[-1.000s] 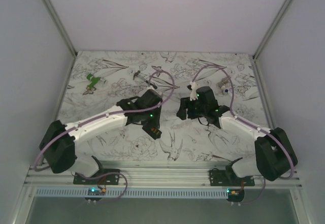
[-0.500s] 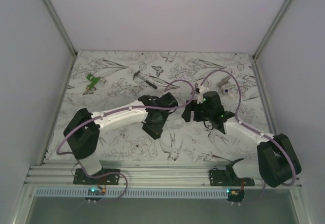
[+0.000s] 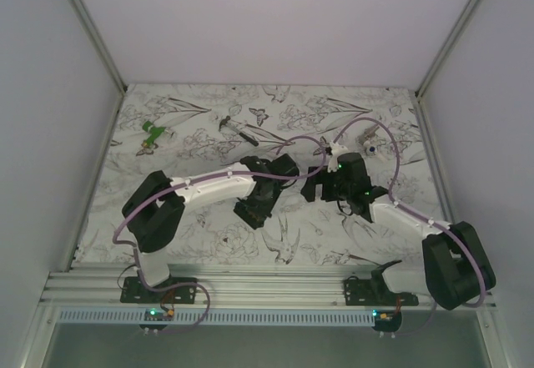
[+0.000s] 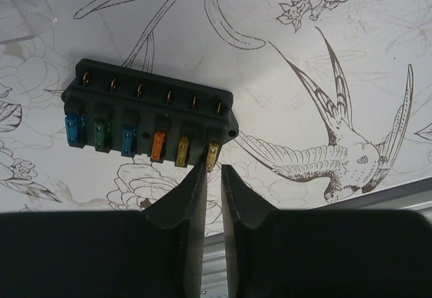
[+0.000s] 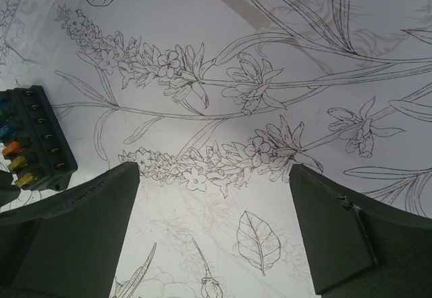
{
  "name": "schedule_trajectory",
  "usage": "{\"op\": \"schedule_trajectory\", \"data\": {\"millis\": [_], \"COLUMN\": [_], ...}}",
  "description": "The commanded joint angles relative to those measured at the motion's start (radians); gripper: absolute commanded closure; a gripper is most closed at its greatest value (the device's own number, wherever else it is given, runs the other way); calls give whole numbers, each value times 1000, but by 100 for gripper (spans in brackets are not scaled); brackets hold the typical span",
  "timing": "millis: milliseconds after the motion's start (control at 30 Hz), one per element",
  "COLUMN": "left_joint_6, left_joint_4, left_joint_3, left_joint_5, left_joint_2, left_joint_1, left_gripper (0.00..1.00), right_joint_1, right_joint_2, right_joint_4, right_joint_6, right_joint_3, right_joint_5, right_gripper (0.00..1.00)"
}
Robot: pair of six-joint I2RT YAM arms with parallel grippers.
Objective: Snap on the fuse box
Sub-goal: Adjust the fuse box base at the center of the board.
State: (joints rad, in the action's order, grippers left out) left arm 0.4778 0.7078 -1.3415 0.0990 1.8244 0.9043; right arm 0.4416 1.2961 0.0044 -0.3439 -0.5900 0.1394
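The fuse box (image 4: 148, 126) is a black rectangular block with a row of blue, green, orange and yellow fuses. It lies on the patterned table just past my left fingertips. My left gripper (image 4: 212, 171) is shut to a narrow slit with nothing in it, its tips at the box's yellow-fuse corner. In the top view the box (image 3: 249, 216) sits under my left gripper (image 3: 257, 204). My right gripper (image 5: 212, 176) is wide open and empty over bare table, and the box (image 5: 34, 139) lies to its left. In the top view my right gripper (image 3: 311, 189) is right of the box.
A clear plastic piece (image 4: 20, 14) lies on the table beyond the box. A small green piece (image 3: 152, 134) lies at the back left, a thin dark tool (image 3: 238, 130) at the back middle, and a small grey object (image 3: 368, 144) at the back right.
The left arm has folded in, its elbow swinging right, and its gripper still sits over the box. The right gripper has shifted slightly right. The box has not moved.
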Motion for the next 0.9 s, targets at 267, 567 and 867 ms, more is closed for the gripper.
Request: {"op": "schedule_trajectory", "data": {"millis": [267, 567, 867], "left_joint_6": [-22, -13, -28], "left_joint_4": [49, 61, 71], "left_joint_3": [-35, -31, -43], "left_joint_5": [-22, -11, 32], "left_joint_2": [50, 41, 3], "left_joint_1": [10, 9, 8], "left_gripper": [90, 85, 79], "right_joint_1": [-27, -29, -29], "right_joint_2": [-35, -35, -33], "right_joint_4": [48, 48, 50], "right_joint_6": [9, 6, 8], "right_joint_3": [7, 9, 9], "right_joint_5": [-6, 3, 11], "right_gripper": [0, 0, 0]}}
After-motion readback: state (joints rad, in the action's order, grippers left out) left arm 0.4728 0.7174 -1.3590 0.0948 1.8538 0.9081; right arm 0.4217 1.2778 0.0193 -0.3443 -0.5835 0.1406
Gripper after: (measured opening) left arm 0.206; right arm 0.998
